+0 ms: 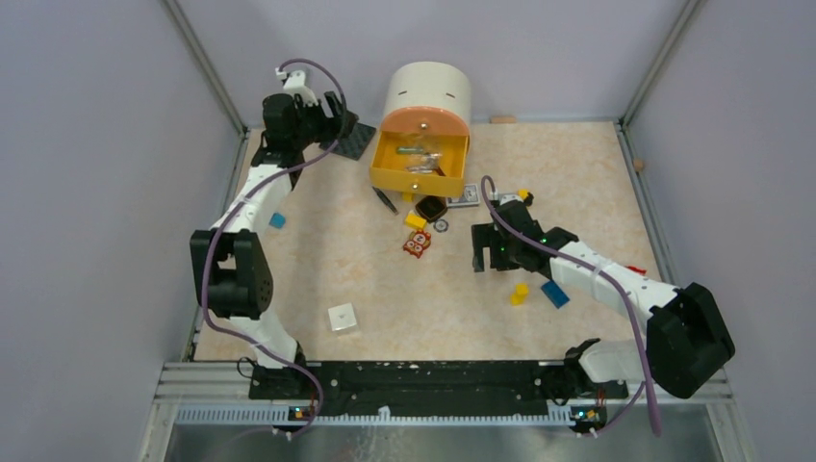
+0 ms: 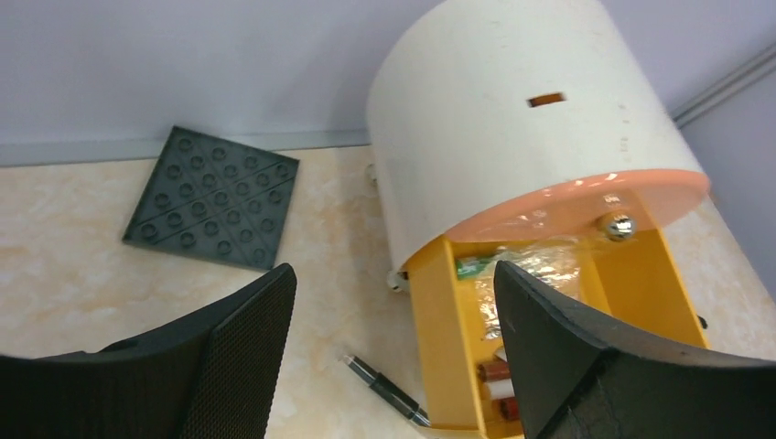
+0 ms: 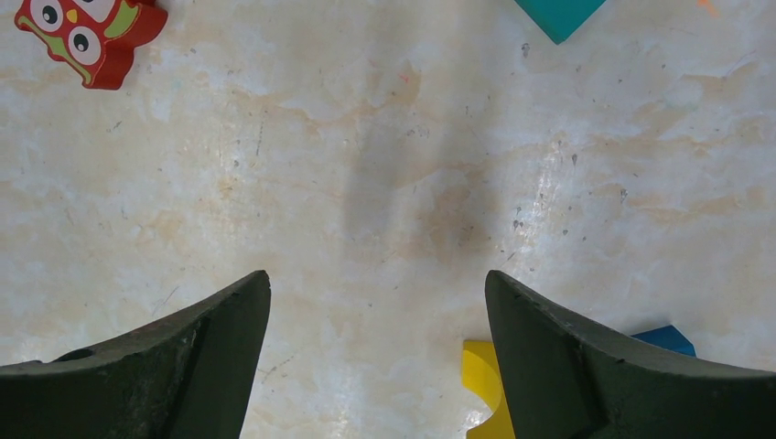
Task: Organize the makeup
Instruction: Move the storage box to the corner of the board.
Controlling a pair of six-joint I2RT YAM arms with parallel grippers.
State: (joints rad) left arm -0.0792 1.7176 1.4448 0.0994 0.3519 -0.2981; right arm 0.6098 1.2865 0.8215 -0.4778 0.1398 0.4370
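My right gripper (image 3: 377,279) is open and empty, low over the table (image 3: 384,137), with a yellow block (image 3: 480,375) by its right finger. Farther out, the compact (image 1: 430,207) and a black stick (image 2: 384,389) lie in front of the orange drawer (image 2: 439,311). The pouch (image 2: 540,261) is inside the drawer. My left gripper (image 2: 393,270) is open and empty, far left, near the plate (image 2: 215,197).
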